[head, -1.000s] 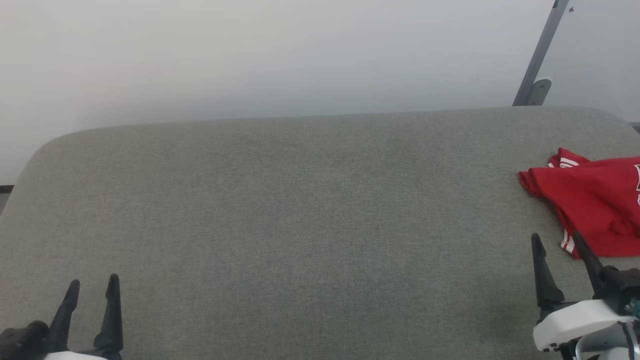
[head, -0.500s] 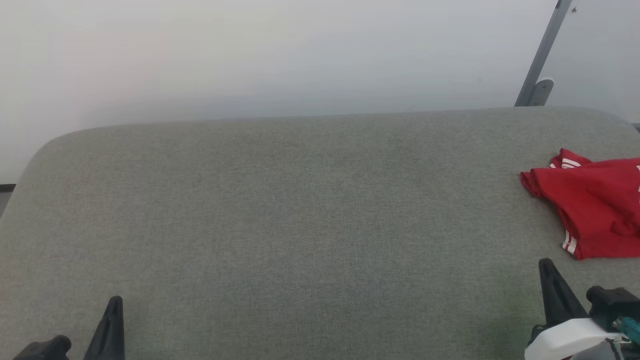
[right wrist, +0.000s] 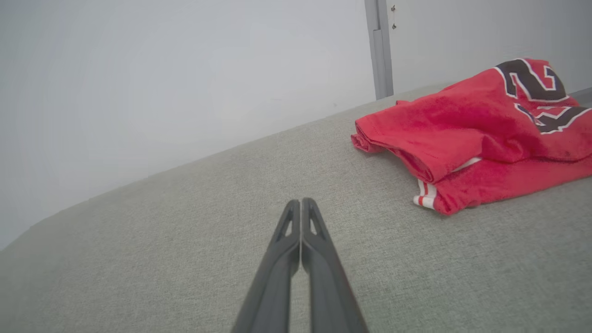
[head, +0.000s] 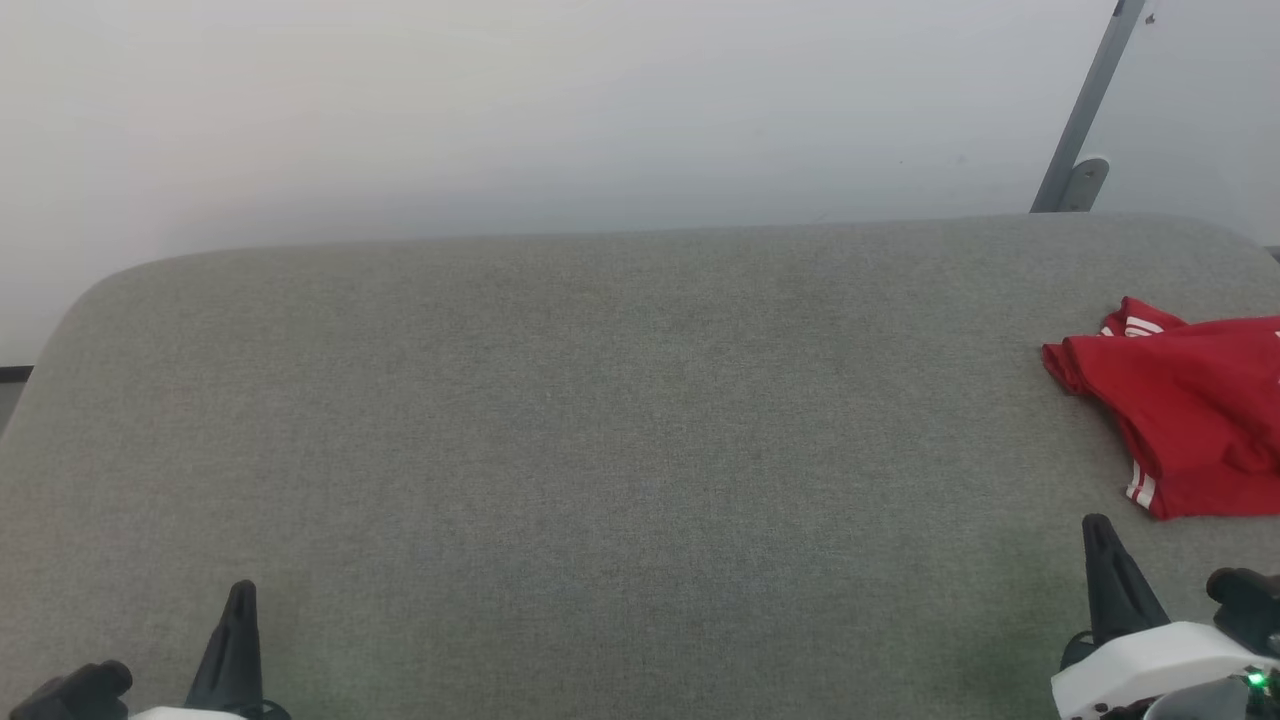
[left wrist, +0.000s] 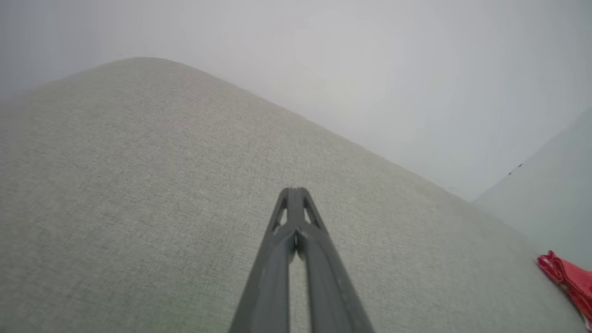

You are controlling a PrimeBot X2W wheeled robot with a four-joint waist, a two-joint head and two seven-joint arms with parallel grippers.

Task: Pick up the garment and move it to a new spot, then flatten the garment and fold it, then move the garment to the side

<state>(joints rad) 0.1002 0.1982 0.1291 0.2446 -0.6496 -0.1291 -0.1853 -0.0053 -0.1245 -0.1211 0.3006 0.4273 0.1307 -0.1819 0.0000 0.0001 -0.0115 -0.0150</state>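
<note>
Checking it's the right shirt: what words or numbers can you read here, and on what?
"2": large black figure edged in white, on the red shirt, seen in the right wrist view.
Black marks just below it: folded over, not readable.
No other text is legible.

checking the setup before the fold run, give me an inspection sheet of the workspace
surface: grey woven fabric top with rounded far corners
job's things: garment, a red jersey in a rumpled heap at the robot's right; dark numerals and striped trim show; neither claw touches it
clutter: nothing seen
claws: left claw shut, at the near left, holding nothing; right claw shut, at the near right, short of the garment, holding nothing
cables: nothing seen
surroundings: pale wall behind the surface; grey post at the far right
</note>
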